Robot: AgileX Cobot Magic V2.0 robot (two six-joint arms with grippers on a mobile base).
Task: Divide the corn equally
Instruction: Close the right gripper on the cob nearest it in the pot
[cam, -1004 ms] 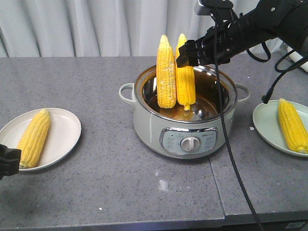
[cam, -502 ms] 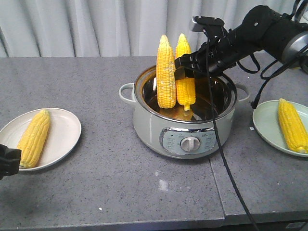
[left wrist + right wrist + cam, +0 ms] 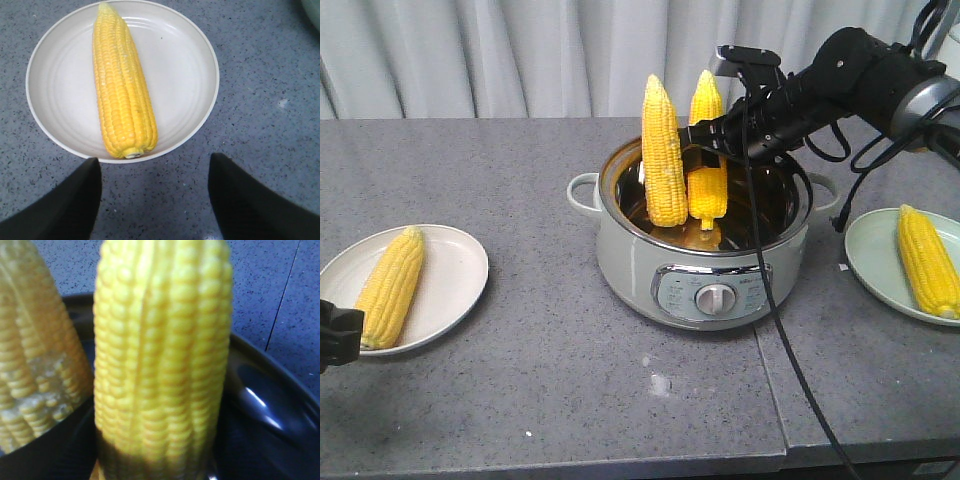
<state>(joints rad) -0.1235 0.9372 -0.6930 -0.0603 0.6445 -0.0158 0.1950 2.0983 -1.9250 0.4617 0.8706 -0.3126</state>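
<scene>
Grey table (image 3: 520, 380) is carrying an elec. pot (image 3: 630, 250) at centre, w/ white plate (image 3: 455, 270) at L and green plate (image 3: 870, 260) at R. One corn cob is lying on each: L cob (image 3: 390, 288), R cob (image 3: 927, 260). Two more are standing tip-up in the pot, tall cob (image 3: 662, 150) beside rear cob (image 3: 708, 195). Right gripper (image 3: 705, 140) is clamping the rear cob mid-length. Left gripper (image 3: 154, 160) is hovering, jaws wide, just short of the white plate.

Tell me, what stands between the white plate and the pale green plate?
In the front view, the electric pot stands between them, with one cob and a second cob upright inside it.
</scene>
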